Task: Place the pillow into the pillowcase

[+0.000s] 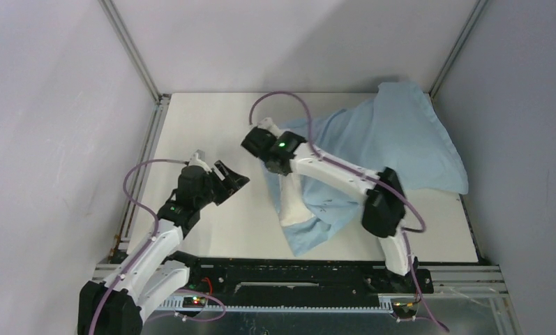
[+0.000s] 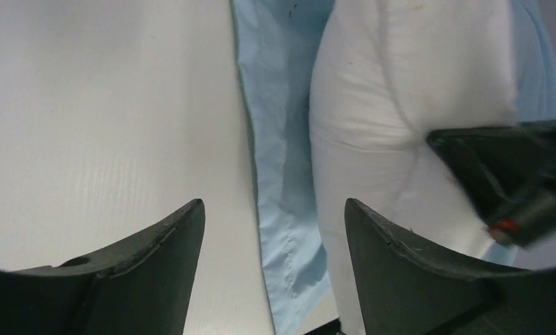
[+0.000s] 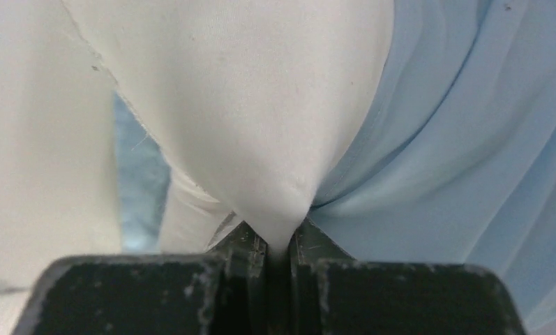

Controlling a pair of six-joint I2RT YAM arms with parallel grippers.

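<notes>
The white pillow (image 1: 293, 203) lies on the light blue pillowcase (image 1: 400, 139), near the table's middle. In the right wrist view, my right gripper (image 3: 278, 246) is shut on a pinched fold of the pillow (image 3: 261, 105), with the pillowcase (image 3: 470, 153) bunched to its right. From above, that gripper (image 1: 271, 169) sits at the pillow's far end. My left gripper (image 1: 231, 183) hangs open just left of the pillow, touching nothing. Its wrist view shows the jaws (image 2: 275, 209) wide apart over the pillowcase edge (image 2: 278, 139), with the pillow (image 2: 400, 105) beyond and the right gripper (image 2: 498, 167) at the right.
The white table (image 1: 212, 125) is walled in on the left, back and right, with metal frame posts (image 1: 132, 49) in the corners. The pillowcase spreads to the back right corner and a little up the back wall. The arm bases stand on a black rail (image 1: 296, 276) at the near edge.
</notes>
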